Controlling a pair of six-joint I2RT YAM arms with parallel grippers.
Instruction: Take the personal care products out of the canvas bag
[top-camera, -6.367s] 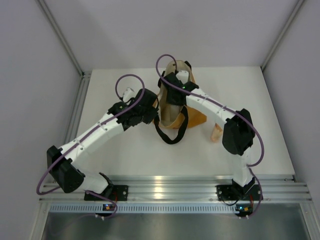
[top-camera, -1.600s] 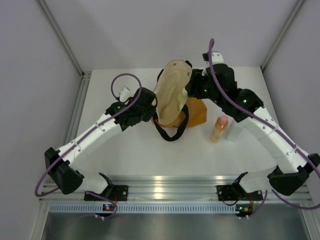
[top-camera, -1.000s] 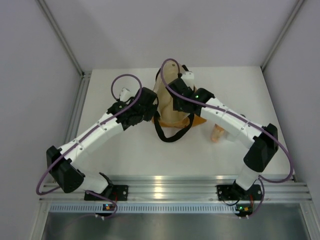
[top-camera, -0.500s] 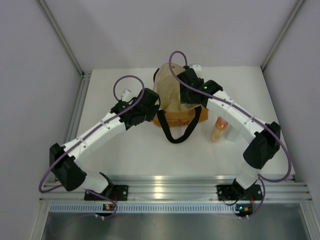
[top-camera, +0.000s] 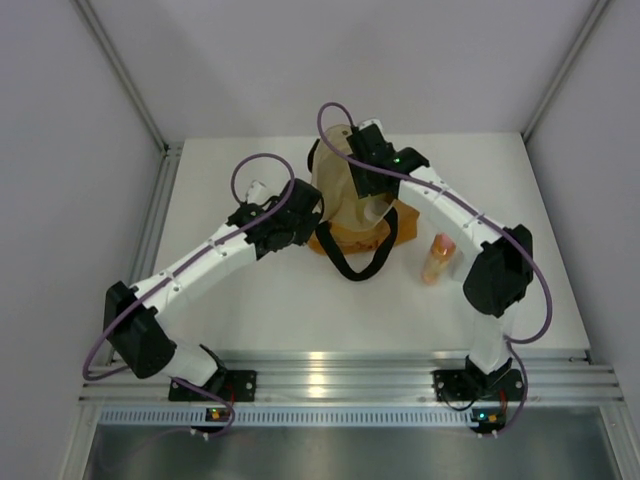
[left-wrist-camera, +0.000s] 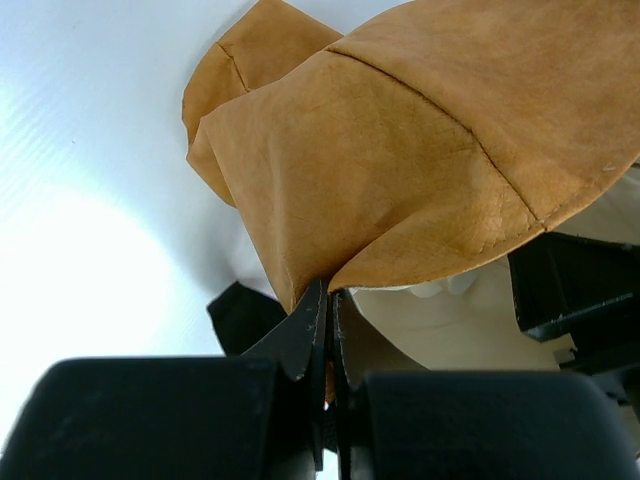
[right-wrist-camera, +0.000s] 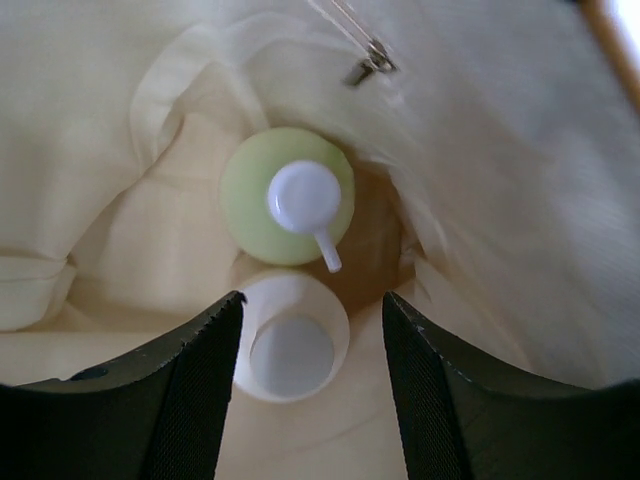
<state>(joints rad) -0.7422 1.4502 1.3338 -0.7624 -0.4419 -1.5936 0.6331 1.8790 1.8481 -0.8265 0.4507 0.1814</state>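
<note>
Mustard canvas bag (top-camera: 345, 205) is kept mouth-up on the table (top-camera: 300, 310), its rim pinched in the tightly closed left end effector (left-wrist-camera: 328, 300); inside, the pump bottle (right-wrist-camera: 288, 195) and jar (right-wrist-camera: 290, 350) are stood upright, side by side. Raised outside the bag moments earlier, the right arm (top-camera: 450, 205) is now bent into its mouth, with the right end effector (right-wrist-camera: 312, 305) half-spread over the jar and nothing gripped.

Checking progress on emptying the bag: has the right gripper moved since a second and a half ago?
Yes. The right gripper has swung left, away from the orange bottle standing on the table, and now reaches open into the bag.
</note>
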